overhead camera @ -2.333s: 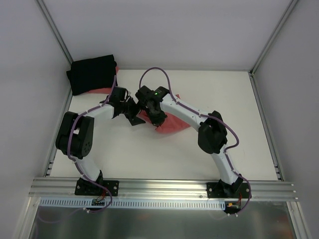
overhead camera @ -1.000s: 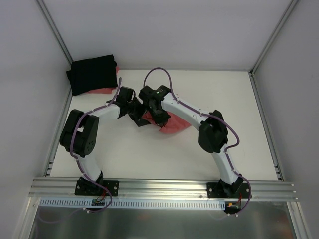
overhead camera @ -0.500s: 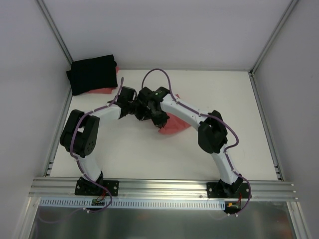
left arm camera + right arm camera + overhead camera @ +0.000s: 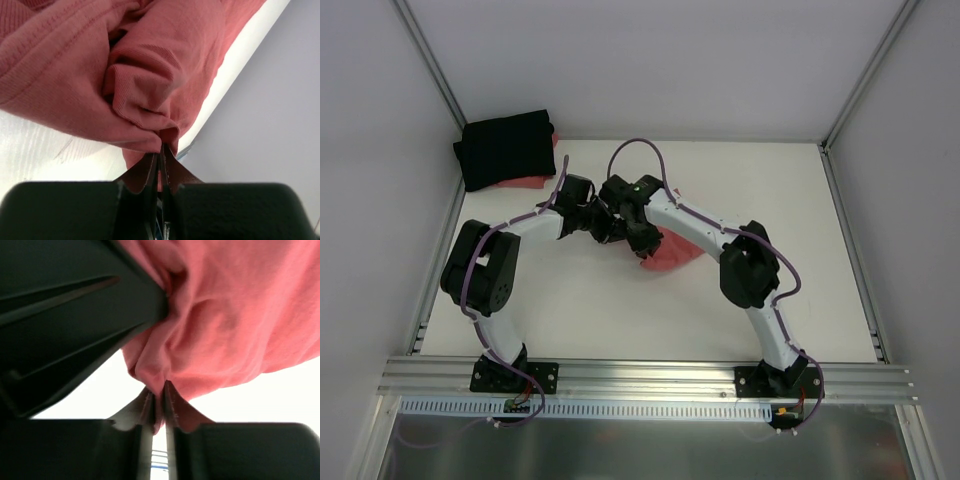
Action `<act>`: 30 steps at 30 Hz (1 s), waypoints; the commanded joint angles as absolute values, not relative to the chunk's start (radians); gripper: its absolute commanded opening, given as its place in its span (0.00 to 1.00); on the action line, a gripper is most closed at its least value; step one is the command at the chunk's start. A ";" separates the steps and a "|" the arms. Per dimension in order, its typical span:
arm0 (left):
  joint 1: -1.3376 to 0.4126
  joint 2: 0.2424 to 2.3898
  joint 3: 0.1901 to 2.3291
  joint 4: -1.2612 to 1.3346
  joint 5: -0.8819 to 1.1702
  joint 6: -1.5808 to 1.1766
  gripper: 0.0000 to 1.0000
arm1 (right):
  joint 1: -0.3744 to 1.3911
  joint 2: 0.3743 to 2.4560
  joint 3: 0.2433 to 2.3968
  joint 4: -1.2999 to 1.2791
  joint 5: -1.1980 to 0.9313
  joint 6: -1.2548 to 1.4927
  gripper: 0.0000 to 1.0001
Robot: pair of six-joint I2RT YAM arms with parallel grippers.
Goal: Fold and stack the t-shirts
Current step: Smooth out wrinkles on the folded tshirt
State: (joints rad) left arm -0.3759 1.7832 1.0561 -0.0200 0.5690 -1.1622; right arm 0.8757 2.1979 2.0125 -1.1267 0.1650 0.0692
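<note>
A crumpled coral-red t-shirt (image 4: 665, 255) lies mid-table, mostly hidden under both wrists. My left gripper (image 4: 596, 222) is shut on a bunched fold of it; in the left wrist view the fingertips (image 4: 161, 149) pinch the coral-red cloth (image 4: 150, 75) tightly. My right gripper (image 4: 648, 254) meets it head-on. Its jaws (image 4: 159, 390) stand slightly parted, with a fold of the same shirt (image 4: 225, 315) still between them. The left gripper's black body (image 4: 60, 315) fills the upper left of the right wrist view. A folded black t-shirt (image 4: 505, 148) sits at the back left corner.
A strip of red cloth (image 4: 527, 183) pokes out from under the black t-shirt. White walls with metal corner posts (image 4: 430, 75) enclose the table on three sides. An aluminium rail (image 4: 650, 375) runs along the near edge by the arm bases.
The left gripper moved in against the right one and shut on the coral-red shirt. The right jaws have since loosened a little on the same fold.
</note>
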 commanded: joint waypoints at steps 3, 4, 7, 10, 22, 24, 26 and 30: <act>-0.445 1.749 1.058 -0.086 0.695 -1.063 0.00 | 0.835 2.089 1.994 -0.828 0.242 0.066 0.34; -0.445 1.749 1.055 -0.086 0.693 -1.062 0.00 | 0.830 2.076 1.991 -0.824 0.256 0.063 0.36; -0.445 1.747 1.054 -0.089 0.687 -1.055 0.00 | 0.818 2.056 2.005 -0.816 0.293 0.058 0.57; -0.445 1.743 1.058 -0.110 0.681 -1.034 0.00 | 0.795 2.031 2.046 -0.816 0.327 0.037 0.87; -0.439 1.746 1.025 -0.130 0.657 -0.997 0.00 | 0.689 1.950 2.109 -0.841 0.347 0.018 0.99; -0.440 1.747 1.023 -0.141 0.652 -0.985 0.00 | 0.681 1.928 2.111 -0.841 0.348 0.015 0.99; -0.436 1.750 1.028 -0.165 0.646 -0.960 0.00 | 0.672 1.913 2.118 -0.839 0.350 0.009 0.99; -0.428 1.764 1.061 -0.245 0.594 -0.902 0.00 | 0.655 1.868 2.131 -0.848 0.339 -0.021 0.99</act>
